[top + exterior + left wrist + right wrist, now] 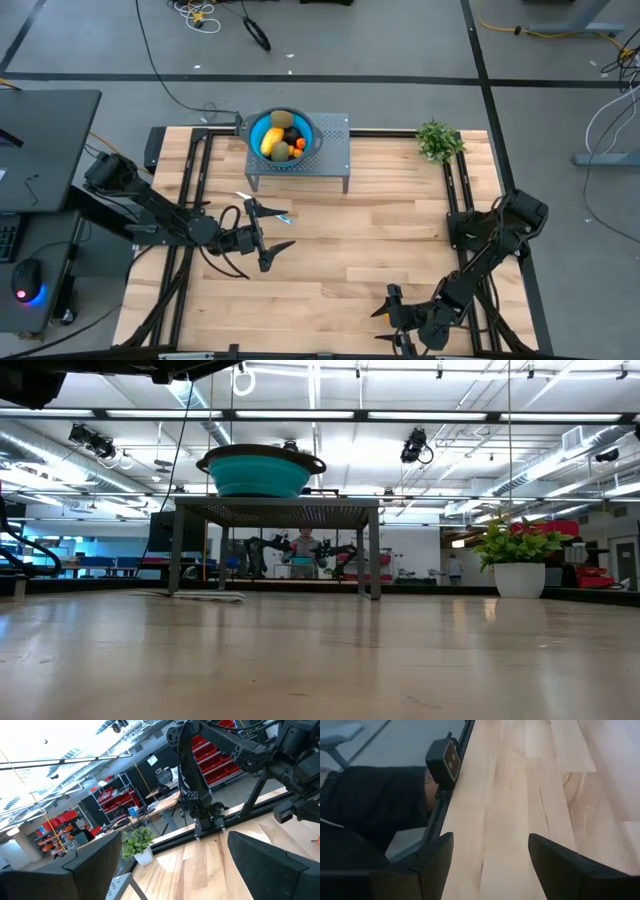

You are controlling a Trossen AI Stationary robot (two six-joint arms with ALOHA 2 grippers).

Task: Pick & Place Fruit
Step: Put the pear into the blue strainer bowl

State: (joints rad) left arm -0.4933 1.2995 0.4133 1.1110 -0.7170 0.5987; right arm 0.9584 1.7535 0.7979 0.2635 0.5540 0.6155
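Most of the fruit lies in a teal bowl (280, 135) that stands on a grey perforated stand (335, 140) at the table's far side. I make out a yellow oblong (271, 142), an olive-brown oval (281, 120), a dark ball (291, 134) and an orange piece (300, 144). The low view shows only the bowl (258, 468) from the side. My left gripper (268, 236) is open, above the table in front of the stand, touching nothing. My right gripper (388, 320) is open near the table's near edge, right of centre, above the wood (510, 810) by an orange piece of fruit.
A blue-handled knife (265, 211) lies on the table just beside my left gripper's far finger. A green potted plant (437, 140) stands at the far right corner. Bare wood (350, 250) stretches between the two arms.
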